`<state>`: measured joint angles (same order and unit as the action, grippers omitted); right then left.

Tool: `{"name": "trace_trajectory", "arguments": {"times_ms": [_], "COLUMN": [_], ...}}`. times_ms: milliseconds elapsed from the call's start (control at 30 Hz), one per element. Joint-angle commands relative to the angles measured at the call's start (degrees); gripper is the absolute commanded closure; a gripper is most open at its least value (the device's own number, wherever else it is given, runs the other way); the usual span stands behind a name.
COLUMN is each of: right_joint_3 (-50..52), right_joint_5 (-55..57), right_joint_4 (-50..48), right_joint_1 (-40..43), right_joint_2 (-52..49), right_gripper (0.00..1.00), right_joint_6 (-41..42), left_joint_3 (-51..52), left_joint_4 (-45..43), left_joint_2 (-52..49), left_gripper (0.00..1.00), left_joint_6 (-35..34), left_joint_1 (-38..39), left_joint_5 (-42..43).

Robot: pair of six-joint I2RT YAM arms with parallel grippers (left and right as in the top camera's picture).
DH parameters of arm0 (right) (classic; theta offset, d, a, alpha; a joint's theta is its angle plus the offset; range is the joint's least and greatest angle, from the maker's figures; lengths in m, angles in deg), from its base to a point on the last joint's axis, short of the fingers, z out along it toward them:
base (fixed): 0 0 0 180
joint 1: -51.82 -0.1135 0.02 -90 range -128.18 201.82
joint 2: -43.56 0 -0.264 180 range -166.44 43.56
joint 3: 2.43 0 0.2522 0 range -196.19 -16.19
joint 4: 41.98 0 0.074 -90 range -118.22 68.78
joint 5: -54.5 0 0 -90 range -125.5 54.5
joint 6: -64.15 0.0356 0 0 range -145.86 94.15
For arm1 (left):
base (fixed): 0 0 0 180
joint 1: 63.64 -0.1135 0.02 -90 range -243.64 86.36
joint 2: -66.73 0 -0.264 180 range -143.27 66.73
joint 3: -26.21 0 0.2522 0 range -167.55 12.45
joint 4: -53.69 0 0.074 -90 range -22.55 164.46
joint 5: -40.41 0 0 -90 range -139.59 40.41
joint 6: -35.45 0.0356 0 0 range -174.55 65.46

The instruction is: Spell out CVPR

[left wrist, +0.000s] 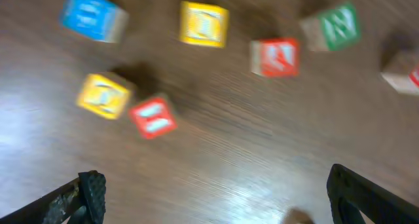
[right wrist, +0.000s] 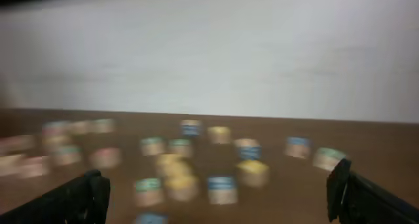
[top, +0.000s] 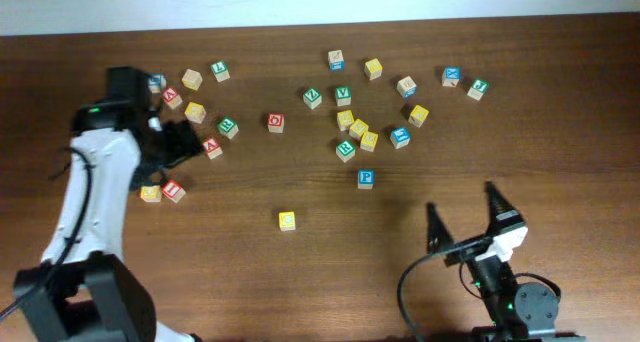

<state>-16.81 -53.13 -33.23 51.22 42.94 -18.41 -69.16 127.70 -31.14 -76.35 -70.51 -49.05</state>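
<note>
**Overhead view**
- Desk (top: 300, 282): brown wood, with letter blocks scattered across its far half.
- Left gripper (top: 178, 142): dark, at the left edge of the left-hand group of blocks. A red block (top: 211, 148) lies just beside it. Its opening cannot be told from this view.
- Right gripper (top: 465, 217): at the near right, fingers spread in a wide V, nothing between them.
- Blue P block (top: 366, 179): alone below the middle cluster. It is nearer the right gripper than the left but well apart from both.
- Green V block (top: 343, 95): at the top of the middle cluster, well apart from both grippers.
- Lone yellow block (top: 287, 220): between the two grippers and touching neither. Its letter looks like a C, but this is not certain.
- Many of the remaining letters are too small to read.

**Left wrist view** (blurred)
- Left gripper (left wrist: 216, 185): fingers at the two bottom corners, spread wide over bare wood and holding nothing.
- Ahead of the gripper lie a small red block (left wrist: 152, 117) and a yellow block (left wrist: 103, 96), set close together.
- Farther off lie a blue block (left wrist: 91, 16) and a green block (left wrist: 334, 27). Most of the letters are hard to read.

**Right wrist view** (heavily blurred)
- Right gripper (right wrist: 217, 188): fingers spread apart, empty.
- The blocks show as soft coloured patches far ahead of it, below a pale wall (right wrist: 209, 54).
</note>
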Motion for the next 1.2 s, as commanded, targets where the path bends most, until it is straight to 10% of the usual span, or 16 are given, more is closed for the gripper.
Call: {"name": "trace_trajectory", "arguments": {"times_ms": [0, 167, 367, 767, 1167], "right_joint_3": [0.3, -0.3, -14.5, -78.2, -117.1], "right_joint_5": [-19.1, -17.8, -13.0, -35.0, -9.1], "right_joint_4": [-3.8, -27.3, -26.8, 13.3, 53.9], "right_joint_1": [0.2, 0.2, 0.2, -1.7, -13.1], "right_joint_2": [0.4, 0.4, -6.6, -71.4, -113.1], "right_gripper": [0.02, 0.02, 0.02, 0.02, 0.02], "right_joint_6": [4.0, 9.0, 8.0, -0.9, -11.9], "left_joint_3": [-1.1, -1.1, -1.1, -1.1, -1.1], "left_joint_4": [1.1, 1.2, 1.1, 1.1, 1.1], "left_joint_2": [0.9, 0.9, 0.9, 0.9, 0.9], "left_gripper": [0.01, 0.01, 0.01, 0.01, 0.01], "left_joint_6": [0.9, 0.9, 0.9, 0.9, 0.9], "left_joint_1": [-4.4, -4.9, -4.9, -4.9, -4.9], "left_joint_5": [-0.3, -0.3, -0.3, -0.3, -0.3]}}
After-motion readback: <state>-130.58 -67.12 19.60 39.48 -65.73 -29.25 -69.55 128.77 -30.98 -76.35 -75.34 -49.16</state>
